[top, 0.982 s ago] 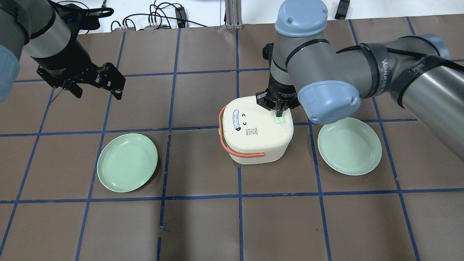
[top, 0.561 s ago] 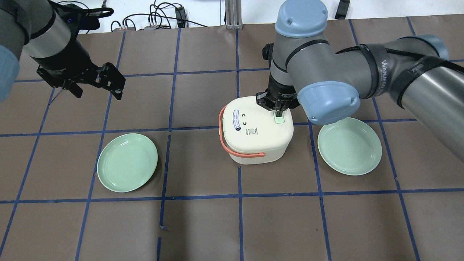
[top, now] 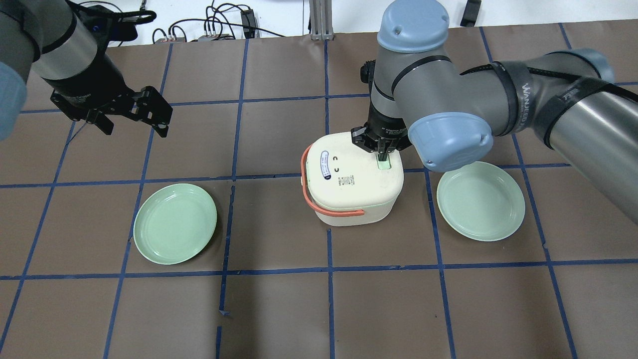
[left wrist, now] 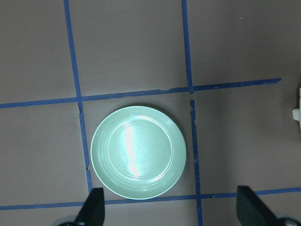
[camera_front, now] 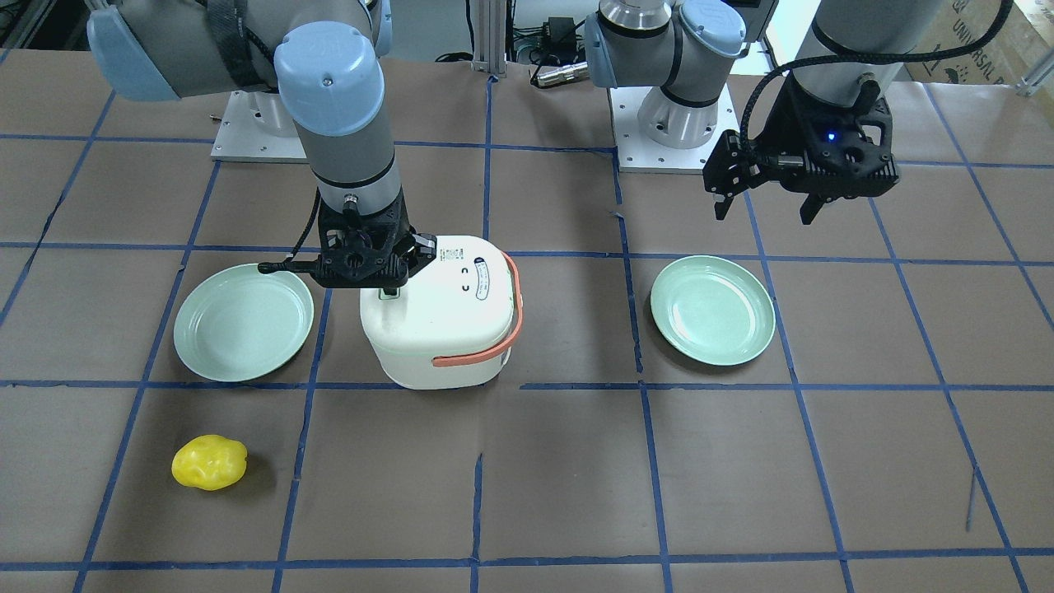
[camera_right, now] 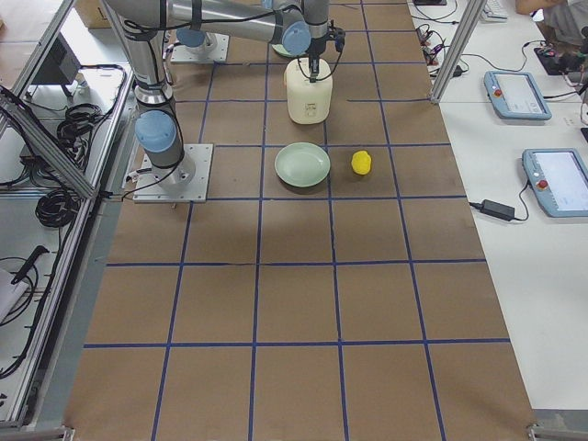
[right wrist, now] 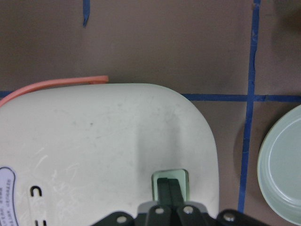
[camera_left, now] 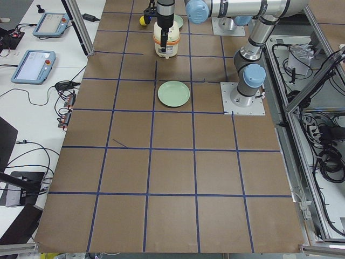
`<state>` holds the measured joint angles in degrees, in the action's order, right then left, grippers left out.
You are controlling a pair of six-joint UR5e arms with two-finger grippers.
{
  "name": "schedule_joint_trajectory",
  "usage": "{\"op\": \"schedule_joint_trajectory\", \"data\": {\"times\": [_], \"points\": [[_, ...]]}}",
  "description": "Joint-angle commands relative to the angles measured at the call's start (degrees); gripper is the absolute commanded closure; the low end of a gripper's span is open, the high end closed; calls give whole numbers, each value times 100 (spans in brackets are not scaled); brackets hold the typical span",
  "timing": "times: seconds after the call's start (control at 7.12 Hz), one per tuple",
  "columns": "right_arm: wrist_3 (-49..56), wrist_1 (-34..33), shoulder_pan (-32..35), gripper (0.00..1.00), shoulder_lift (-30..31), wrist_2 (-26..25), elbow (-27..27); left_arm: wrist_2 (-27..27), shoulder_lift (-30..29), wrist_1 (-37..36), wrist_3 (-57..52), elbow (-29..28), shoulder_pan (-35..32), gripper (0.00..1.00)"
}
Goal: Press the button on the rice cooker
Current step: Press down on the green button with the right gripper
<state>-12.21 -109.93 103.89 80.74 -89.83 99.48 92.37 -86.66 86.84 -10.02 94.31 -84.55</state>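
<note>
Brown paper taped into blue squares covers the counter (top: 279, 309). Near its middle stands the cream rice cooker (top: 349, 192) (orange handle lowered along its side). The right hand (top: 382, 158), fingers pinched together, bears tip-down on the pale green button (top: 386, 165) at the lid's corner. The left hand (top: 134, 128) hangs spread wide and empty, near a green plate (top: 174, 230).

brown table (top: 279, 309) gridded with blue tape (top: 379, 268), cables (top: 214, 27) behind.
</note>
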Motion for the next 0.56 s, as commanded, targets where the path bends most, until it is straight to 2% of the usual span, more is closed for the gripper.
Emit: {"op": "schedule_joint_trajectory", "data": {"times": [0.0,0.42], "points": [[8,-10,0,95,-6,0,53,0,0,0,0,0,0,0],[-18,-81,0,95,3,9,71,0,0,0,0,0,0,0]]}}
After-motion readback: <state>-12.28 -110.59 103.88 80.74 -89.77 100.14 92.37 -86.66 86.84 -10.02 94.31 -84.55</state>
